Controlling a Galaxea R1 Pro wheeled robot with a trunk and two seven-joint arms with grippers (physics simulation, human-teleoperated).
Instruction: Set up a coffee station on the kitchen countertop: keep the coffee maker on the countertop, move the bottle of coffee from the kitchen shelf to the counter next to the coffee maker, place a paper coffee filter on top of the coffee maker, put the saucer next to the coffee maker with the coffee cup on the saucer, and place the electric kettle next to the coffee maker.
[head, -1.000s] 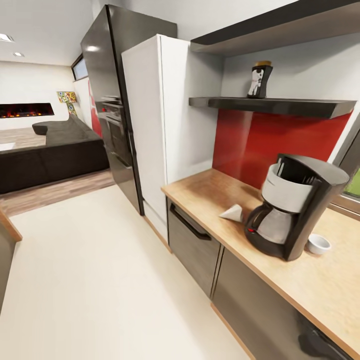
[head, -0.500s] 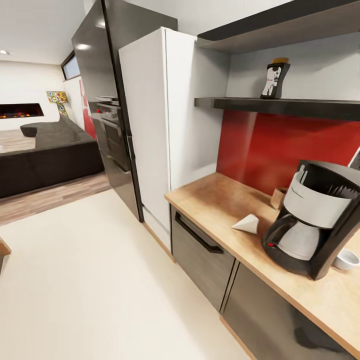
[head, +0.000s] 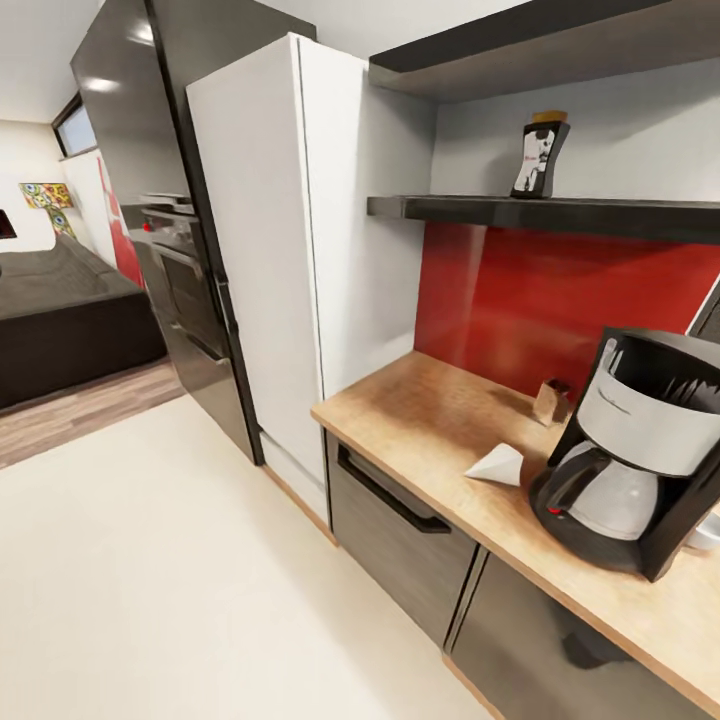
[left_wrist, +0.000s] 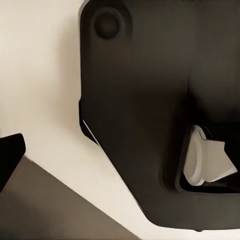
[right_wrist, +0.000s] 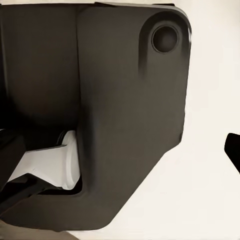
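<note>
The black and silver coffee maker (head: 640, 450) stands on the wooden countertop (head: 420, 410) at the right of the head view. Just left of it a white paper coffee filter (head: 498, 465) lies on its side on the counter. The dark bottle of coffee (head: 540, 158) with a tan lid stands upright on the black wall shelf (head: 600, 212) above. A sliver of a white dish (head: 706, 530) peeks out behind the coffee maker at the frame's right edge. Both wrist views look at my own dark body (left_wrist: 150, 115) (right_wrist: 100, 110) over pale floor.
A small brown box (head: 550, 402) sits by the red backsplash. A white fridge (head: 270, 250) and a dark oven tower (head: 175, 270) stand left of the counter. Cabinet fronts with a black handle (head: 385, 490) run below it. Pale floor (head: 150, 580) stretches toward a dark sofa (head: 60, 320).
The whole head view has shifted: the camera has come closer to the counter and fridge, and the living room has slid off to the left. Nothing on the counter or shelf has moved.
</note>
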